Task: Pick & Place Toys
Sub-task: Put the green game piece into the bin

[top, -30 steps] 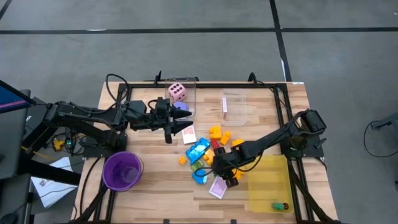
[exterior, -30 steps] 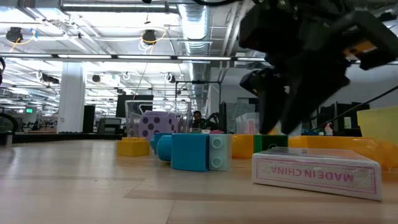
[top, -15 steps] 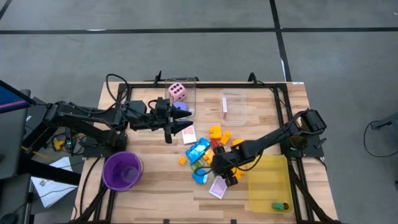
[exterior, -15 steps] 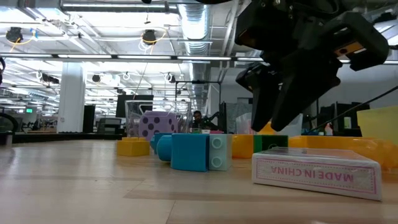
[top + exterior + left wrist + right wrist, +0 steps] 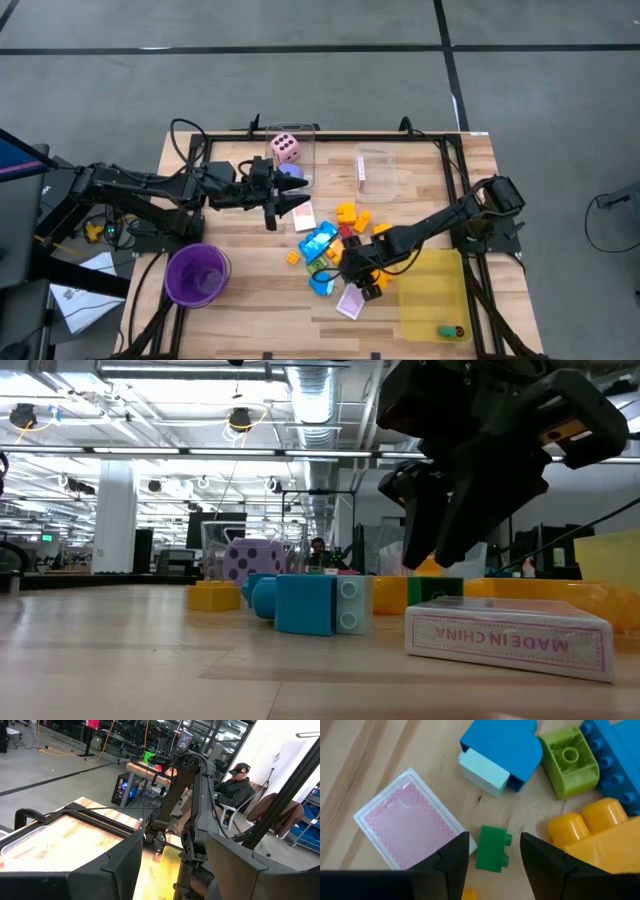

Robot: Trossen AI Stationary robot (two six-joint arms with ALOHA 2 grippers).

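Toys (image 5: 335, 248) lie heaped mid-bench; a small green block (image 5: 492, 848) sits between the spread fingers of the right claw (image 5: 492, 857), seemingly untouched, beside a pink card pack (image 5: 412, 824).

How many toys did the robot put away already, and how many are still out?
Done: a pink dotted die sits in a clear plastic box, and a small toy lies in the yellow tray. In hand: nothing; the right gripper, open, hovers over a small green block. Left: most of the pile, including the blue blocks and pink-white card pack. The left gripper waits.
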